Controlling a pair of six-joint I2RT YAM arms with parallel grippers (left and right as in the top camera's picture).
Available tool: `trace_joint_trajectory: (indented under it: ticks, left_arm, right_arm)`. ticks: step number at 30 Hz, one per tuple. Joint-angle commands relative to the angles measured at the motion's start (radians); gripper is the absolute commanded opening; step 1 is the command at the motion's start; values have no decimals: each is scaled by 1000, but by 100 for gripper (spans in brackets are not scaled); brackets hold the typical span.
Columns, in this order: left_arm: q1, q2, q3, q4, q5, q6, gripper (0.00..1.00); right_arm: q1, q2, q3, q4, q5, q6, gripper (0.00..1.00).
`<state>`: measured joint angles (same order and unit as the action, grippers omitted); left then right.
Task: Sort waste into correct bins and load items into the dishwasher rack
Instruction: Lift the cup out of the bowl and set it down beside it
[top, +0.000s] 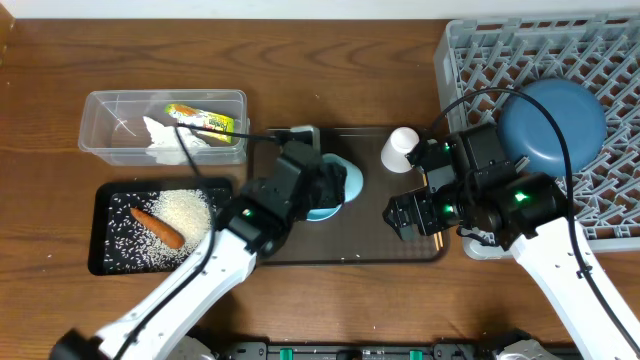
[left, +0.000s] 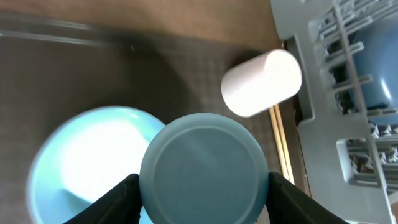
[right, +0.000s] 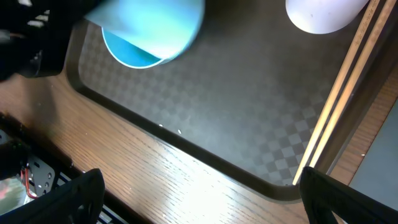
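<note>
A dark brown wooden table (top: 330, 60) with visible grain fills the view; soft light gleams off it.

Grey lattice rack (top: 470, 60) has the dark bowl (top: 552, 125) inside it, upside down. White cup (left: 261, 83) stands just beside the rack. Chopsticks (left: 280, 143), a thin wooden pair, lie side by side along the rack's wall. Pale cup (left: 202, 163), base up, is clamped in the left gripper (left: 202, 186), farther from the rack. It overlaps the rim of the light bowl (left: 81, 155), which sits open side up. Clear tub (top: 95, 120), well apart from the rack, holds the crumpled tissue (top: 165, 135) and green-yellow wrapper (top: 205, 121). Black tray (top: 95, 230), equally far from the rack, holds rice (top: 185, 212) and the carrot (top: 158, 227).
</note>
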<state>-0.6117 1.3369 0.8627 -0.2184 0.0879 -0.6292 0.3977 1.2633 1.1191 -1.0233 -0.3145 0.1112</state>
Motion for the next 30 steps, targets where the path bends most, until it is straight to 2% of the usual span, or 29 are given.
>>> trace_joint_trajectory:
  ticks: [1,3,10,24,30]
  left_arm:
    - [0,55,19,32,123,-17,55]
    - [0,80,19,55,188,-17,56]
    - [-1,84,19,14,267,-16,55]
    - [7,0,19,-52,263,52,55]
    - [68,-55,19,-165,262,53,55]
  right_arm:
    - [21,5,9,2,-3,0,99]
    - [21,5,9,2,-3,0,99]
    - [21,5,9,1,-3,0,99]
    - [21,5,9,1,-3,0,99]
    - [21,5,9,1,-3,0,99]
